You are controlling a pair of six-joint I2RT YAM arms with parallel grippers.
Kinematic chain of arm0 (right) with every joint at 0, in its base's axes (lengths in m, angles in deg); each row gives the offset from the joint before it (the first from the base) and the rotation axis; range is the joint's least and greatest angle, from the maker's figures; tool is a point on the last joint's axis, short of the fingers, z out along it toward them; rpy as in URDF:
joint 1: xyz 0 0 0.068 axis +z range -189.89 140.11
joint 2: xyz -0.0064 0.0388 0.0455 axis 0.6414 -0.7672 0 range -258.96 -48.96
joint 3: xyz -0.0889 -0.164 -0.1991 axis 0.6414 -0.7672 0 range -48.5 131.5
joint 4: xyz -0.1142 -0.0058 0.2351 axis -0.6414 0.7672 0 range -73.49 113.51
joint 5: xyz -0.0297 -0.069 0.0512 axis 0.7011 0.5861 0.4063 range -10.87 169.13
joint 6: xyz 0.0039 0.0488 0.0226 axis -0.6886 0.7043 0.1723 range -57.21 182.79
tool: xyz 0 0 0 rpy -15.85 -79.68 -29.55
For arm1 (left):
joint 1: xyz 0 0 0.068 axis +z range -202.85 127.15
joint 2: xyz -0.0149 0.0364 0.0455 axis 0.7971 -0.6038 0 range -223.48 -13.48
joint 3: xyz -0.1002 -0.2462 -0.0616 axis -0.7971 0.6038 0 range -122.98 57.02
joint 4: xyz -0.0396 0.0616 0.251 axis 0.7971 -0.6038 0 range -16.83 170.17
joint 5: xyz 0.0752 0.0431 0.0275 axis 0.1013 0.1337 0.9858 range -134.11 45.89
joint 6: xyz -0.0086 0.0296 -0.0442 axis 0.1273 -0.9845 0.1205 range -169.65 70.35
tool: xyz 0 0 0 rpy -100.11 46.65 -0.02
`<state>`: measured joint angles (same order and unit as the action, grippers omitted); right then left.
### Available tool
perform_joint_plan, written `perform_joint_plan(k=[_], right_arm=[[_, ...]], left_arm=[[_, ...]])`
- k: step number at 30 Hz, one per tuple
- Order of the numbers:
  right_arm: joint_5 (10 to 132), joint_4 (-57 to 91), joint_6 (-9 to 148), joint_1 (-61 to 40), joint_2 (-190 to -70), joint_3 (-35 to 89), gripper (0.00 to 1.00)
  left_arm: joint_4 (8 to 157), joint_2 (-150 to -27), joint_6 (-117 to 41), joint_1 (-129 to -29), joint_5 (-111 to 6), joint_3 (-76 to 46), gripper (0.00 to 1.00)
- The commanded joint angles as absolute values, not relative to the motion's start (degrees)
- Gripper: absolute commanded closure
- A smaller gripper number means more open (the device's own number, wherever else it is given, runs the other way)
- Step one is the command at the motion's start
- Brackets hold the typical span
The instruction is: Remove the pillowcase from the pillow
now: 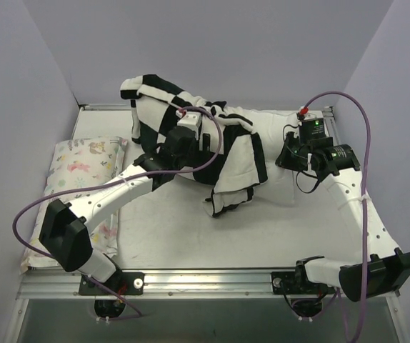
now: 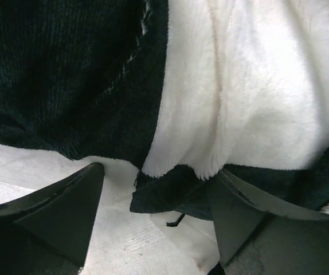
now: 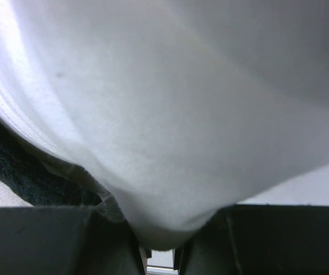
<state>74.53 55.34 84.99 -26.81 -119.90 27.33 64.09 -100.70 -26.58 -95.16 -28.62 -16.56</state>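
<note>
Pillowcase (image 1: 237, 153) lies bunched in the upper middle of the top view, draped over the pillow (image 1: 269, 118). Left arm reaches diagonally from the lower left into the folds. The left gripper (image 2: 159, 172) stands wide, with a black-and-white hem lying loose between its fingers. Right arm bends up the right side, its right gripper (image 1: 286, 154) pinched tight on the pillow's white cloth.

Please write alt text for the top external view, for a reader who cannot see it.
A black-and-white checkered pillowcase lies bunched on a white table, partly covering a plain white pillow. The left arm reaches into the pillowcase, the right arm to the pillow. An animal-print pillow lies at left.
</note>
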Motion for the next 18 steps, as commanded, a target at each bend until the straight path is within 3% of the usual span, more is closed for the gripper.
perform_joint_plan(k=[1,2,4,5,10,15,18], right_arm=[[75.61,53.25,83.62,-27.33,-119.01,28.4,1.0],[75.96,53.33,83.54,-27.24,-119.01,28.49,1.0],[76.31,53.42,83.45,-27.33,-118.74,28.84,1.0],[76.84,53.77,83.54,-27.41,-118.83,29.01,1.0],[78.6,54.92,83.98,-29.51,-118.48,30.07,1.0],[78.95,56.5,85.2,-32.42,-117.96,31.74,1.0],[81.24,57.29,85.21,-35.4,-117.52,31.92,1.0]], left_arm=[[68.75,-102.34,-25.22,-93.82,-29.62,-17.95,0.23],[68.04,-102.78,-25.31,-93.64,-28.56,-18.38,0.46],[65.07,-103.22,-25.92,-92.67,-24.36,-19.87,0.78],[63.22,-103.48,-25.92,-92.06,-22.07,-20.84,1.0],[55.13,-101.21,-25.13,-85.74,-10.72,-23.57,1.0],[52.66,-97.77,-23.29,-75.38,-10.27,-21.64,1.0],[50.46,-96.72,-22.5,-74.13,-9.3,-21.56,1.0]])
